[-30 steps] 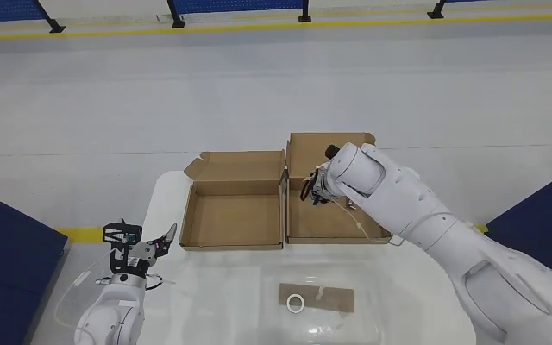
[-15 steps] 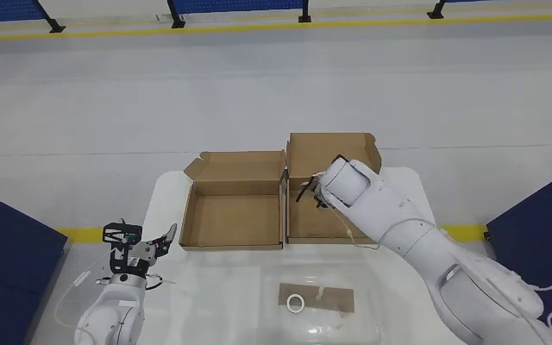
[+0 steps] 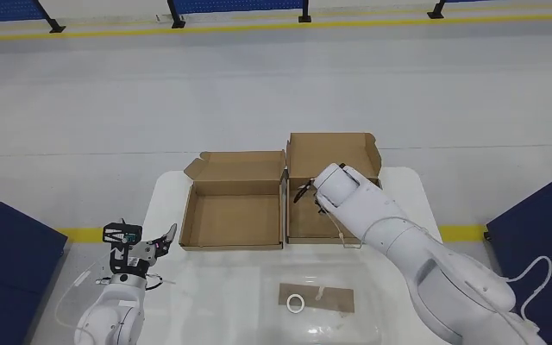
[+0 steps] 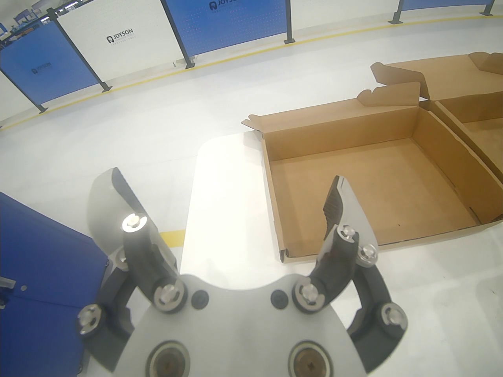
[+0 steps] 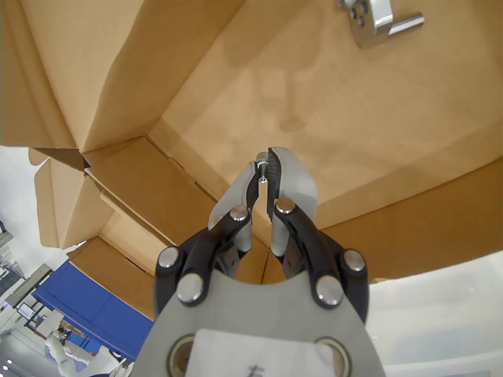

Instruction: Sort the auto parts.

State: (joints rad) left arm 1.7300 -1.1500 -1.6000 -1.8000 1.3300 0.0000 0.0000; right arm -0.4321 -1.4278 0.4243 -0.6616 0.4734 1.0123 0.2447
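My right gripper (image 5: 262, 161) is shut on a small threaded screw (image 5: 262, 169) and hangs inside the right cardboard box (image 5: 177, 80), above its floor near a corner. A silver metal bracket (image 5: 367, 9) with several holes and a pin lies on that box's floor, farther off. From above, the right gripper (image 3: 308, 191) is over the left part of the right box (image 3: 332, 145). My left gripper (image 4: 226, 180) is open and holds nothing, near the table's left edge, short of the left box (image 4: 342, 127). In the top view the left gripper (image 3: 144, 241) sits at the lower left.
The left box (image 3: 191, 216) has nothing in it and stands against the right box. A flat cardboard sheet (image 3: 336, 299) with a white ring (image 3: 296, 303) on it lies near the table's front. A blue panel (image 4: 39, 245) is beside the left arm.
The right arm has swung to the left over the right box, and its gripper has shifted slightly toward the box's left wall. The left arm has stayed still.
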